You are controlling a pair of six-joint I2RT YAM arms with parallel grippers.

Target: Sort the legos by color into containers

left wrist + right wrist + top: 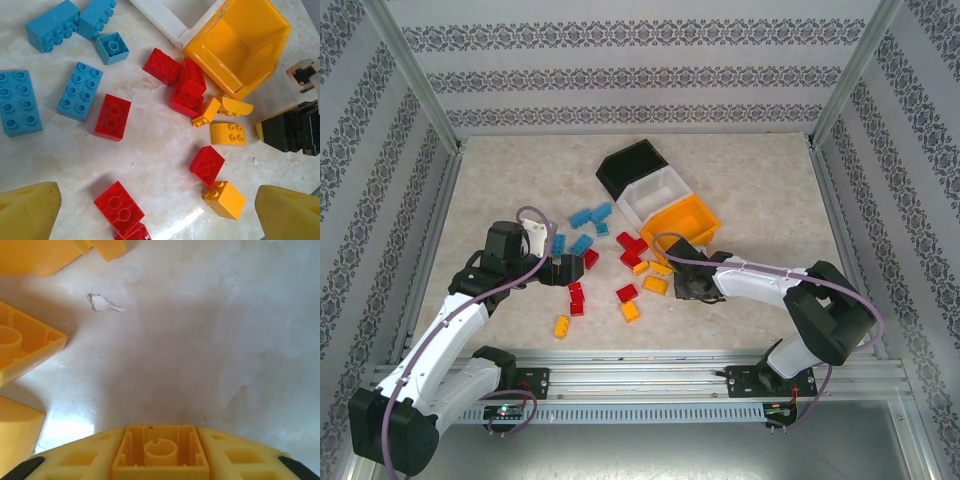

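One orange-yellow lego (160,447) pinched in right hand (160,462), left hand (160,212) spread wide

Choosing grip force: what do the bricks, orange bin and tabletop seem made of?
Bricks: likely hard glossy moulded plastic; crisp studs, highlights. Orange bin: smooth thin-walled plastic, slight sheen. Tabletop: polished, marble-patterned, with a glare streak; stone or laminate, cannot tell.
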